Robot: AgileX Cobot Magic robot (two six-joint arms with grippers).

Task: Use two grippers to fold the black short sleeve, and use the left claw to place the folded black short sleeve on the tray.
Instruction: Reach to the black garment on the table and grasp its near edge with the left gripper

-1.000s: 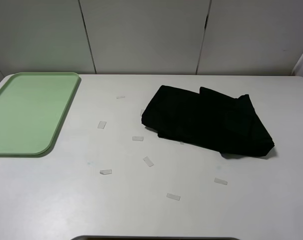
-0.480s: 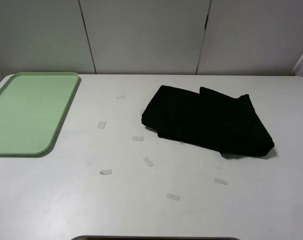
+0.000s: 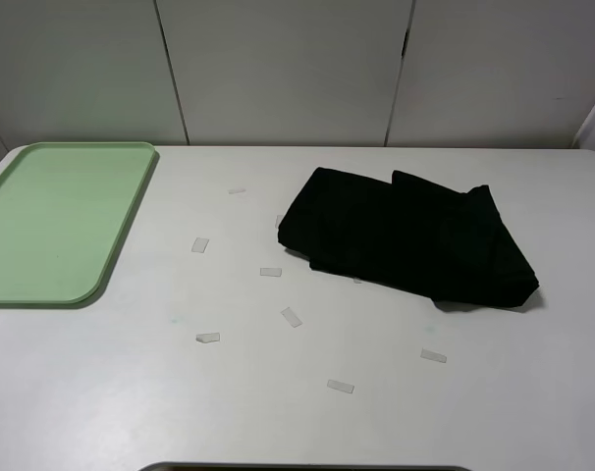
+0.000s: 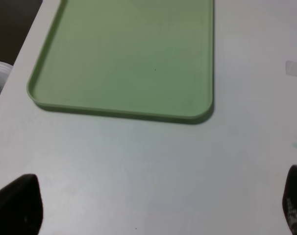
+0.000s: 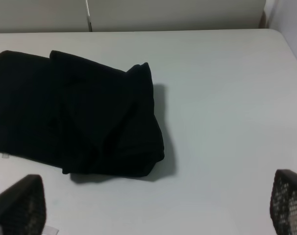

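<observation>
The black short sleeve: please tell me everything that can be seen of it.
The black short sleeve is plain, matte black cloth, lying in loose overlapping layers with an uneven outline. It rests on the white table, right of centre in the exterior high view, well apart from the green tray. Nothing lies on it or holds it.

I find the left gripper with its fingers spread wide, one at each edge of its wrist view, gripping nothing. The right gripper is in like condition, fingers wide apart and unloaded. Both are poised above the worktop, out of contact. I cannot assess arm posture.
</observation>
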